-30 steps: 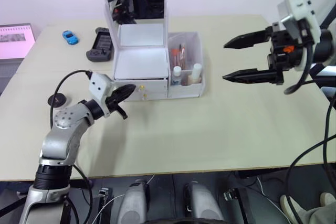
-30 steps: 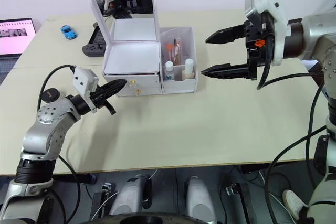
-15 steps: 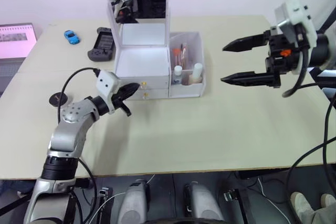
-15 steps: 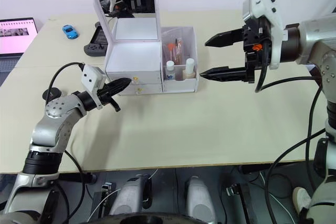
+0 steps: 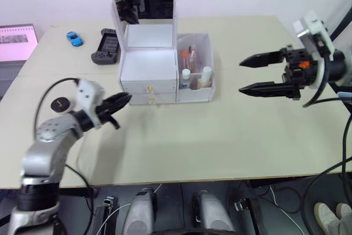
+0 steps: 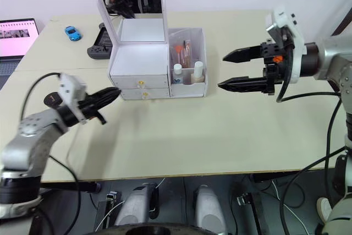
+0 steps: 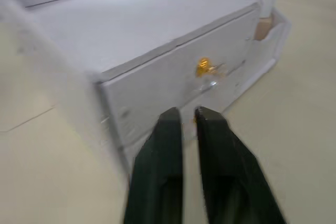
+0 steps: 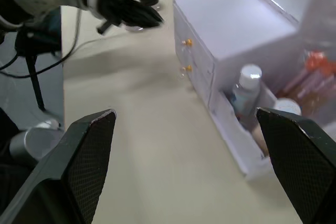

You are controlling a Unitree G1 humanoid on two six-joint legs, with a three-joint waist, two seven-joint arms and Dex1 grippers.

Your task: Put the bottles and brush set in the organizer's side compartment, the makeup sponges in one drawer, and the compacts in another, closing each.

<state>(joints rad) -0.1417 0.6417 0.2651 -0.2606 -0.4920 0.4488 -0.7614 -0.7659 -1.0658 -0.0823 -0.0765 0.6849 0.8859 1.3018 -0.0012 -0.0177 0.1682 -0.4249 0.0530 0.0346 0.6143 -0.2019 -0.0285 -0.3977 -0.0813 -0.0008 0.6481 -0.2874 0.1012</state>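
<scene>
In the left eye view the left gripper (image 5: 122, 100) has its two black fingers pressed together, holding nothing, and the organizer (image 5: 149, 75) sits just ahead of its tips and a little to its right. Both drawers look pushed in, but the job is not done yet, and a drawer has still to be opened for the compacts and closed again. The left arm is much nearer the drawers than the right one. In the right eye view the right gripper (image 6: 231, 71) has its fingers wide apart and empty, and the side compartment (image 6: 188, 59) lies straight ahead of those tips, well apart from them. The bottles (image 6: 187, 73) stand upright in the front of that bin and the brush set (image 6: 183, 52) leans behind them, its long side pointing up. In the left wrist view the closed fingers point at the drawer fronts, with a gold knob (image 7: 204, 68) just above and beyond the tips; I cannot tell if the tips touch the lower drawer. In the right wrist view the two wide fingers frame the box, with the clear bottle (image 8: 244, 91) ahead and the other gripper farther off. A round black compact is on the table to the left of the left gripper, and I cannot tell where the sponges are.
</scene>
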